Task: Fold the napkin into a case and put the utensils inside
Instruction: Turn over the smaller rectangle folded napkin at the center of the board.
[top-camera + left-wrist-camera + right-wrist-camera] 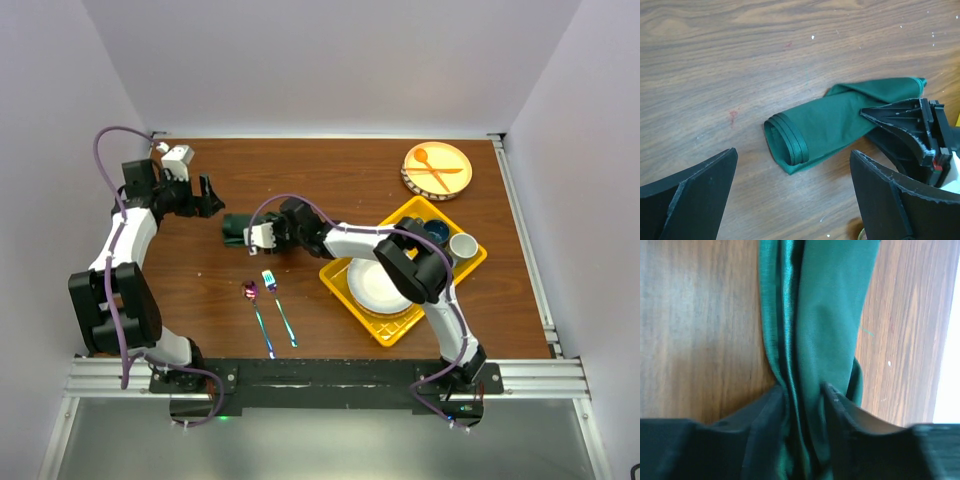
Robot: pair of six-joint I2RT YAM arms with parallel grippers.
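Napkin (pixel 840 117) folded w/ open end, between right gripper (pixel 802 405) fingers; left gripper (pixel 795 195) wide apart.

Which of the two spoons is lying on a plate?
The orange spoon, crossed with an orange fork on the round plate at the table's far right. The shiny metal spoon lies bare on the wooden table beside the metal fork.

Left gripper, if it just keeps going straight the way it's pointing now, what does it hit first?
Probably the folded napkin, lying on the table ahead between the open left gripper fingers. The right gripper sits at its far end, off to one side; depth is uncertain.
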